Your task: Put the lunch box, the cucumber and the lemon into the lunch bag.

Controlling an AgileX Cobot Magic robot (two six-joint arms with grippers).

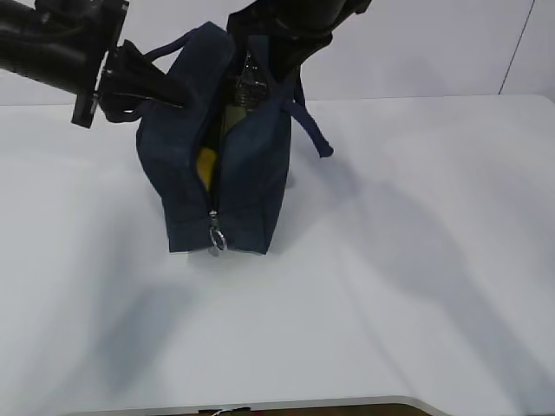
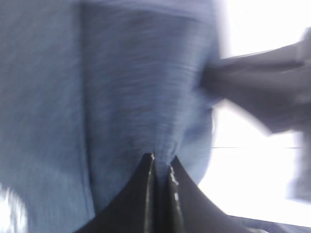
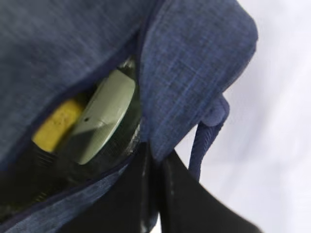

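A: Nearest the exterior camera, a metal ring pull (image 1: 216,240) is seen hanging at the foot of the open side zipper of the lunch bag (image 1: 247,178). Why is the bag held that way?

B: It is judged that the mouth is being kept spread. The left wall is pinched by the left gripper (image 1: 178,94); the right rim is taken from above by the right gripper (image 1: 276,69). Through the slit a strip of yellow, the lemon (image 1: 205,166), can be made out, with something green above it. A loop handle (image 1: 310,124) is left drooping on the right.

A: And from the left wrist?

B: Coarse, woven navy cloth of the bag (image 2: 136,87) fills that view, blurred. The left gripper (image 2: 161,164) is closed, a fold of cloth nipped between its dark fingers.

A: From the right wrist?

B: The right gripper (image 3: 155,162) is clamped on the bag's edge (image 3: 194,73). Inside, the lunch box (image 3: 104,114) is shown tilted, its smooth sage lid uppermost, with the dimpled lemon (image 3: 56,124) beside it. The cucumber cannot be identified with certainty; dark green below the box may be it.
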